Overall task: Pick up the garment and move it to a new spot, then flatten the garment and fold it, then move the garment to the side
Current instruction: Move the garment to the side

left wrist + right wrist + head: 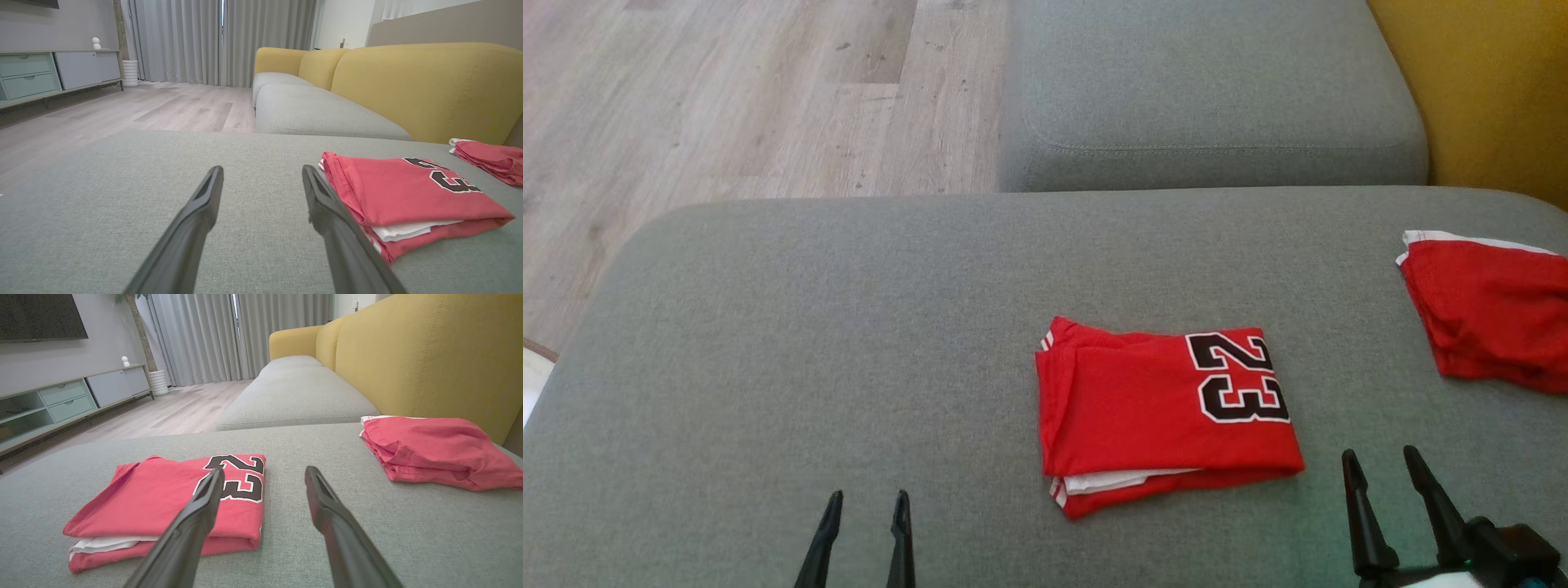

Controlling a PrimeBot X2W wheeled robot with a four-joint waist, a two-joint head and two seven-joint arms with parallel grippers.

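Head view: left gripper (868, 495) and right gripper (1379, 452) spread, empty, near jersey (1135, 404)

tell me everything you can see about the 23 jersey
The jersey is red, thin-looking cloth, folded into a neat rectangle, with a black white-edged 23 on top. White trim and a white inner layer show at its near edge. It lies flat on the grey seat, touched by nothing else.

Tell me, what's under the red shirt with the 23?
The red shirt lies on the grey sofa cushion. A white layer peeks out between its folds. The cushion patch right beneath it is covered.
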